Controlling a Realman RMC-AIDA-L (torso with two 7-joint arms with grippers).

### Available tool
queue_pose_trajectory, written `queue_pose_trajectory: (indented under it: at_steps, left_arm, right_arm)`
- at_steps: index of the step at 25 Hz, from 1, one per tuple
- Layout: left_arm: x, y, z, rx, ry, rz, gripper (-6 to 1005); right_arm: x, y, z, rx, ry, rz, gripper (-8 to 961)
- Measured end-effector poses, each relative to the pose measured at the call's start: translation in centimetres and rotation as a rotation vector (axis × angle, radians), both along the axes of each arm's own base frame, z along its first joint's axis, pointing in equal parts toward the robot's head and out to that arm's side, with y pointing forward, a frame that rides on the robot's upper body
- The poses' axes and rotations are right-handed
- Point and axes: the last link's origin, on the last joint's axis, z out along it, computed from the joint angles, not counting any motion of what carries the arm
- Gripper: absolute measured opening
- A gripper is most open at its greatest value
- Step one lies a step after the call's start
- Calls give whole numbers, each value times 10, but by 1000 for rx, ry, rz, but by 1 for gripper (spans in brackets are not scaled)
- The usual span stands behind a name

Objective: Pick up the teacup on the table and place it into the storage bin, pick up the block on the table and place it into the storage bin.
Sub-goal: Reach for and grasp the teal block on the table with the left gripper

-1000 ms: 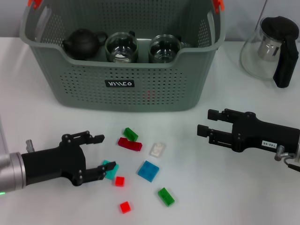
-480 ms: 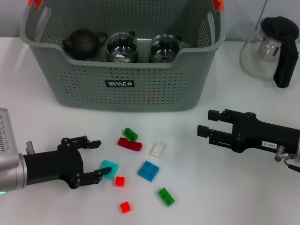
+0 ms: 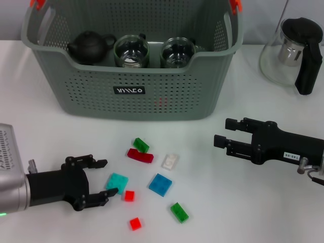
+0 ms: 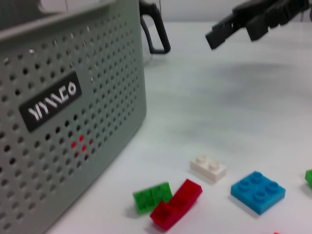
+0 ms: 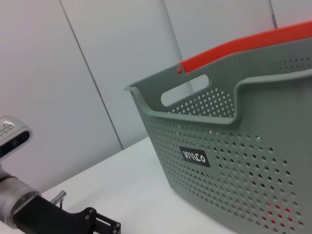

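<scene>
A small black label with white stylised lettering is seen on the front wall of the storage bin; the characters cannot be made out as a definite word in any view. A small white sticker with dark print is carried on the right gripper, but its characters are too small to be read.
</scene>
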Motion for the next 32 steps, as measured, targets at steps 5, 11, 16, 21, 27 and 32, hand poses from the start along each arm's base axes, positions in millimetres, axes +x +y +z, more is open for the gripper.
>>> queue_pose_trajectory:
  at_steps: [5,11,16,21,27,32]
  left_arm:
    - [0,2,-5,-4,6,7,708]
    - [4,8,-6,8,3,2,706]
    - [8,15,-11,7,3,-8,704]
    - [12,23,-14,10,10,-13,702]
    - [15,25,-19,-8,27,-30,701]
    - [14,24,-19,-8,25,-27,699]
  right_arm:
    - [0,0,0,-2,-3,1,715]
    - [1,-2,0,-5,-1,-1,715]
    - [3,-3,0,-7,-1,-3,715]
    - [4,-4,0,-7,-1,-6,714]
    - [4,-5,0,-8,0,-6,714]
    - [4,-5,0,-8,0,-7,714]
